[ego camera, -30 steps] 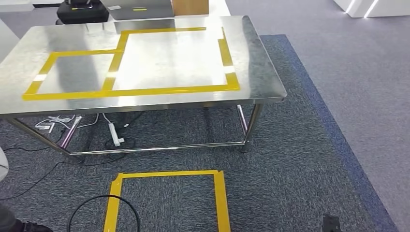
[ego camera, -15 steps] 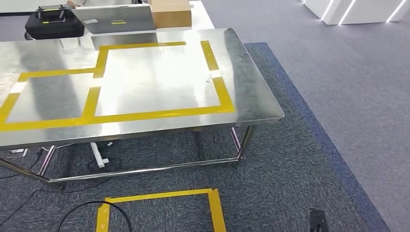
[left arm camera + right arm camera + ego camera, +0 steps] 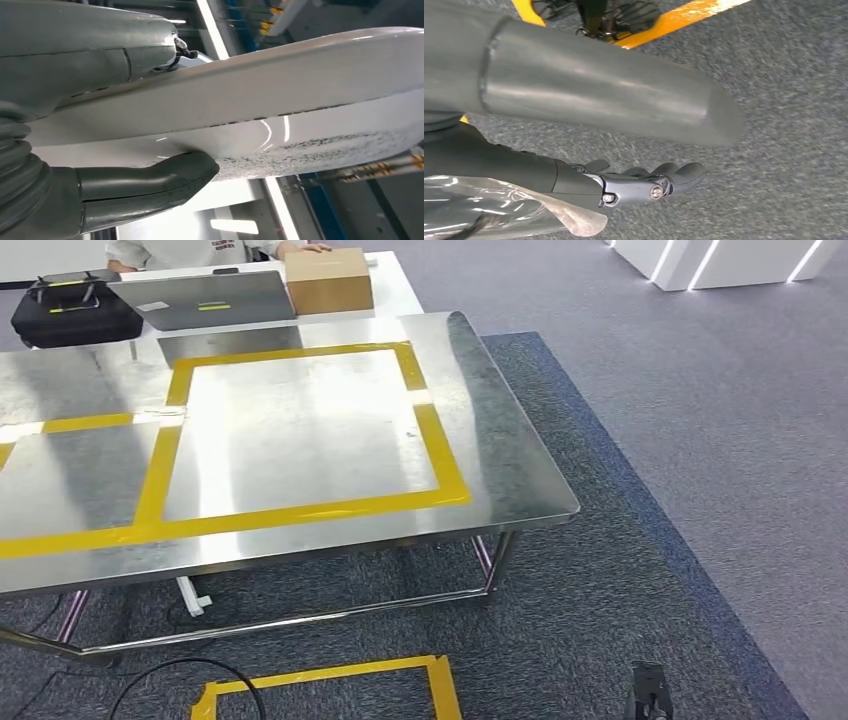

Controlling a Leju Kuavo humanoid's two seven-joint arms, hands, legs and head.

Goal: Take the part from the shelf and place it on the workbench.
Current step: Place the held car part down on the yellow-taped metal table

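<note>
Left hand (image 3: 100,150) grasps white part (image 3: 280,100), thumb under, fingers over edge; part not yet above bench (image 3: 520,480). Right hand (image 3: 644,182) hangs over carpet, fingers loose, holding nothing. You risk: smooth part slipping from grip; part knocking bench edge near yellow tape frame (image 3: 440,455).

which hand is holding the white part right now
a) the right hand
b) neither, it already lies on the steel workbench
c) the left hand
c: in the left wrist view the left hand grips the white part between thumb and fingers, while the right hand hangs over the carpet holding nothing, and the workbench top is bare steel and yellow tape.
</note>
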